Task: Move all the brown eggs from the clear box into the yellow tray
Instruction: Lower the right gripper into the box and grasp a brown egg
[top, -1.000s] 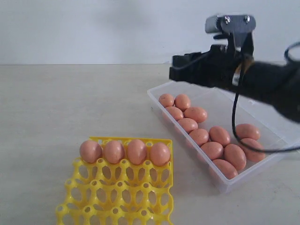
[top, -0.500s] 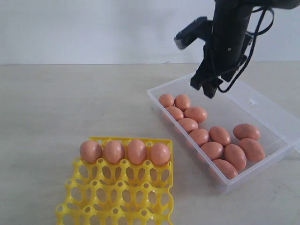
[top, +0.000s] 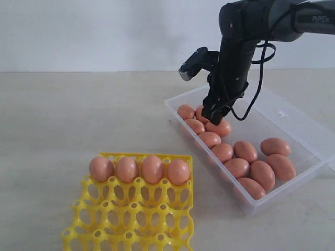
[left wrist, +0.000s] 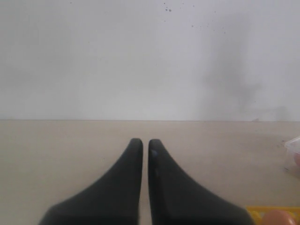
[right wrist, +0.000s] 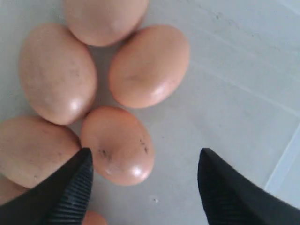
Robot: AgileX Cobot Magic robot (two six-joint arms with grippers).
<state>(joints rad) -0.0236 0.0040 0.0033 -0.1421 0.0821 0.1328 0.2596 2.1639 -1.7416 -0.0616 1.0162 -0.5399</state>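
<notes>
Several brown eggs [top: 246,151] lie in the clear box [top: 293,125] on the right. My right gripper [top: 213,116] hangs low over the cluster at the box's far left end. In the right wrist view this gripper [right wrist: 145,157] is open, and one speckled egg [right wrist: 117,145] lies partly between the fingers, close to one ribbed finger [right wrist: 75,187]. Other eggs [right wrist: 150,65] crowd beyond it on the box floor [right wrist: 234,93]. The yellow tray [top: 131,214] at the front left carries several eggs [top: 153,169] in its back row. My left gripper [left wrist: 145,143] is shut and holds nothing.
The tray's front rows of cups [top: 136,230] stand unfilled. A black cable [top: 259,89] loops off the right arm above the box. The left wrist view catches a tray corner [left wrist: 272,212] and the box's edge [left wrist: 293,150] over the beige table [left wrist: 70,150].
The right arm swung from level above the box to pointing down, then dropped onto the far-left eggs. Its jaws have spread apart. Eggs and tray have not moved.
</notes>
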